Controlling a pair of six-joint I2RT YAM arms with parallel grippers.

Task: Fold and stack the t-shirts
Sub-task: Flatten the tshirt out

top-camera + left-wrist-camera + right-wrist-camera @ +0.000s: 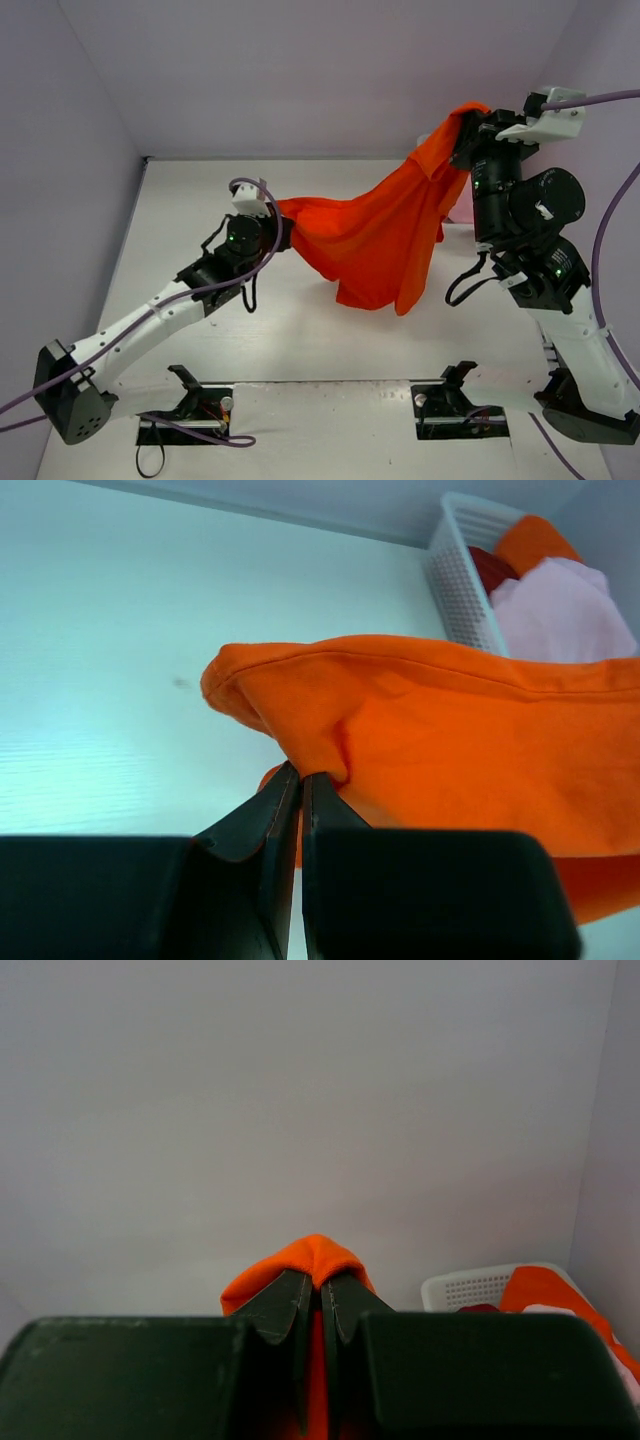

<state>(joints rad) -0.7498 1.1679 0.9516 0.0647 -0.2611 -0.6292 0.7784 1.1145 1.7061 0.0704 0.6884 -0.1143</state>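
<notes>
Table (200, 340): the large orange-red t-shirt (375, 235) is being held stretched in the air above it between both grippers, with the cloth sagging below them. This span is being shown whole by the top view only.

White basket (455, 570): being shown clearly by the wrist views only, ahead and right of the left gripper (300, 777). A light pink t-shirt (555, 615), another orange t-shirt (535, 542) and a dark red t-shirt (487, 568) are being contained in it.

Left gripper: fingers are being pressed together on a fold of the large shirt's edge.

Right gripper (320, 1282): raised, with fingers being pinched together on a bunch of the same shirt.
</notes>
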